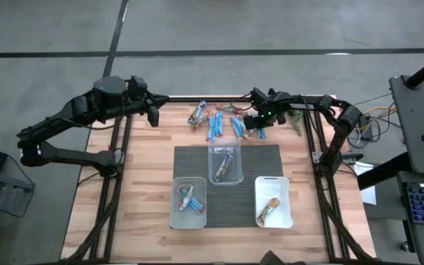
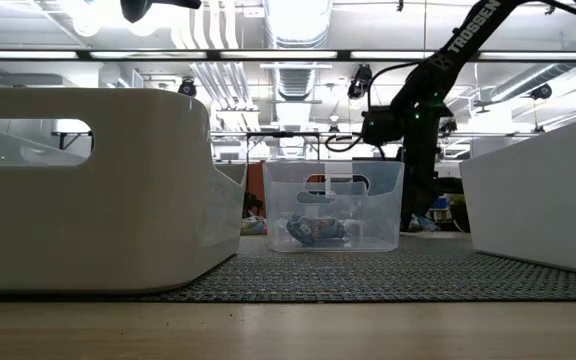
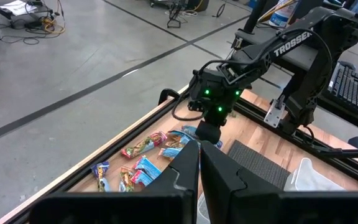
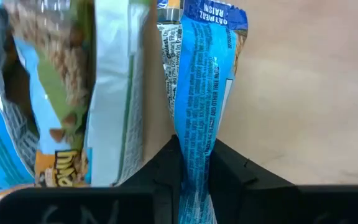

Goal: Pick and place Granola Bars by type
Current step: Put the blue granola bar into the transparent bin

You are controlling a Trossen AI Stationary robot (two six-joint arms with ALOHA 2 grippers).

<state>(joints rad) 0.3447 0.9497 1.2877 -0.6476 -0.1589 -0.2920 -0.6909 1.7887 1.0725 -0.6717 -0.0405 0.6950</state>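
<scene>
Right tool (image 4: 194, 165): part open around a blue bar (image 4: 204, 74) at the counter's (image 1: 146, 169) far edge.
Left tool (image 3: 199, 163): fingers together, empty, above the far-left corner.
Loose bars (image 1: 216, 121): beside the right tool.

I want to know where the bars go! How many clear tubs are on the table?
3. One tub sits mid-mat, one at the mat's near left corner, and one at its near right corner. None seems hidden.
</scene>
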